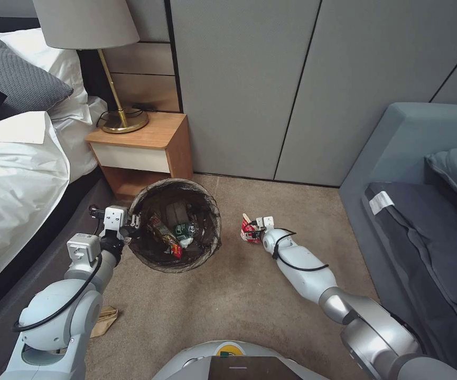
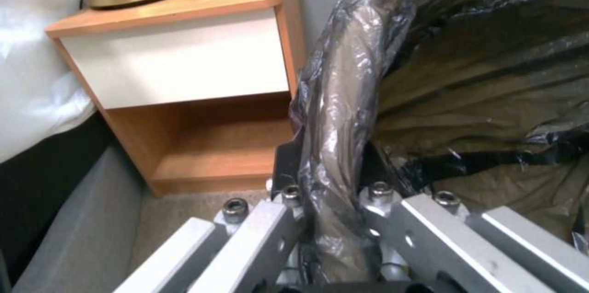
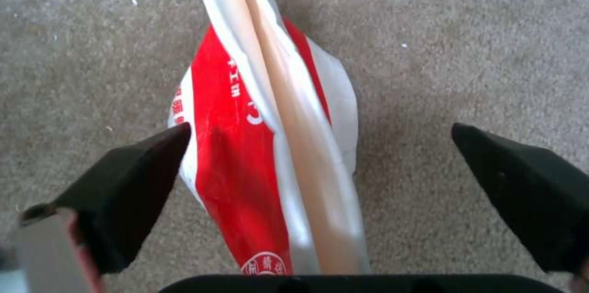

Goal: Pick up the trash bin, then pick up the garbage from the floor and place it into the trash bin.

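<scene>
The trash bin (image 1: 211, 228), lined with a dark bag, is held at its near-left rim by my left gripper (image 1: 132, 222), shut on the bag-covered rim (image 2: 334, 113). Inside it lie a striped wrapper (image 1: 166, 238) and a small clear bottle (image 1: 186, 230). To the right of the bin, a red and white wrapper (image 1: 248, 231) with a pale open edge lies on the floor (image 1: 228, 295). My right gripper (image 1: 258, 224) is low over it and open, one black finger (image 3: 135, 182) on each side of the wrapper (image 3: 239, 155). A flattened brown paper bag (image 1: 104, 319) lies by my left arm.
A wooden nightstand (image 1: 143, 153) with a brass lamp (image 1: 125, 119) stands just behind the bin. The bed (image 1: 17, 174) runs along the left and a grey sofa (image 1: 423, 211) along the right. Grey wall panels (image 1: 291, 84) close the back.
</scene>
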Robot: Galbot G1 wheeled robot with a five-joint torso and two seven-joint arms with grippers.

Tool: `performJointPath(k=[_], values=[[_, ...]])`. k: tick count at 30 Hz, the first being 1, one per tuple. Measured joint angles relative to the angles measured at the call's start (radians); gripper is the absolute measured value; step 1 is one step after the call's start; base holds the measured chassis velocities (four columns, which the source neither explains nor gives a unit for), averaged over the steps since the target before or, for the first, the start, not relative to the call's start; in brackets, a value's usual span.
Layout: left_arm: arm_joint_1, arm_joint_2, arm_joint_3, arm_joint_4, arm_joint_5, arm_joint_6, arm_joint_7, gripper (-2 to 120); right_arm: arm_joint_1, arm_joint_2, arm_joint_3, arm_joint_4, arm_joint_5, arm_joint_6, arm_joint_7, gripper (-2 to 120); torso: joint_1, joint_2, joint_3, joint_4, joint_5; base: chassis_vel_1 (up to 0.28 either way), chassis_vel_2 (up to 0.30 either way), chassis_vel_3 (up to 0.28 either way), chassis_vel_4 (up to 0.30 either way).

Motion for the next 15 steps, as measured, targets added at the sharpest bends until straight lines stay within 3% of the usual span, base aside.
performJointPath(k=[3,9,14,15], values=[[0.0,0.004,-0.001,0.0,-0.001,0.0,0.0,0,-0.001,0.001,0.002,-0.003,-0.005,0.001,-0.004,89,0.0,0.0,0.0,0.0,0.0,0.0,0.0,0.0,0.0],[-0.003,0.006,-0.001,0.0,-0.003,0.0,0.0,0,-0.003,0.001,0.001,0.001,-0.007,0.002,-0.009,63,0.0,0.0,0.0,0.0,0.0,0.0,0.0,0.0,0.0],[-0.003,0.008,-0.001,0.0,-0.004,0.0,0.0,0,-0.004,0.0,0.002,0.004,-0.007,0.002,-0.012,51,0.0,0.0,0.0,0.0001,0.0,0.0,0.0,0.0,0.0],[-0.003,0.008,-0.002,0.0,-0.004,0.0,0.0,0,-0.007,-0.002,0.003,0.005,-0.007,0.003,-0.014,41,0.0,0.0,0.0,0.0001,0.0001,0.0,0.0,0.0,0.0]])
